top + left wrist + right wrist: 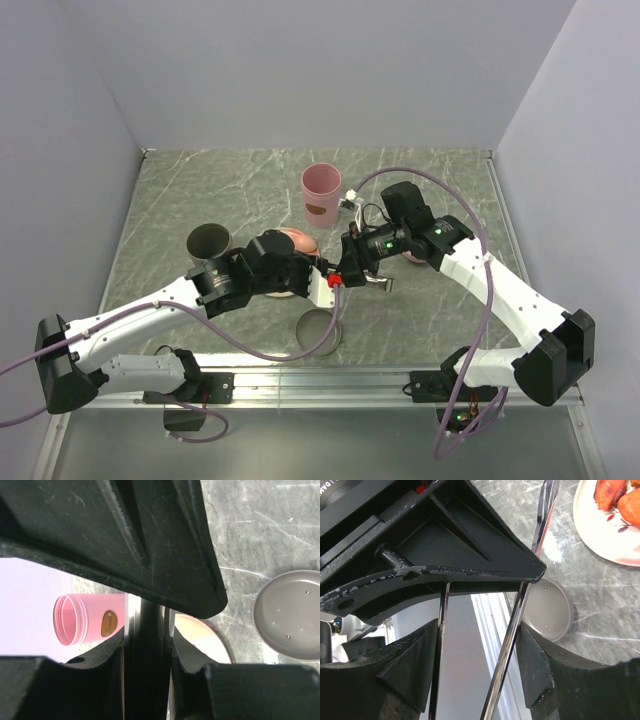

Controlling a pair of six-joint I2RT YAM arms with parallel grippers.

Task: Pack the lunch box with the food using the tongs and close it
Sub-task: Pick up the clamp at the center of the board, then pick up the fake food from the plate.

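The silver tongs (pixel 511 636) run between my two grippers above the table, and both hold them. My right gripper (pixel 477 640) has one tong arm against each pad. In the left wrist view the tongs (pixel 148 670) fill the gap of my left gripper (pixel 147 645), whose pads press on them from both sides. The grippers meet in the middle of the top view, left gripper (pixel 335 282) beside right gripper (pixel 358 268). The pink round lunch box (pixel 321 195) stands open behind them. Orange-brown food (pixel 615 495) lies on a white plate (pixel 600 530).
A grey round lid (pixel 318 328) lies flat near the front edge, under the grippers. A dark grey cup (pixel 208 241) stands at the left. The plate (pixel 303 240) is mostly covered by my left arm. Walls close the table on three sides.
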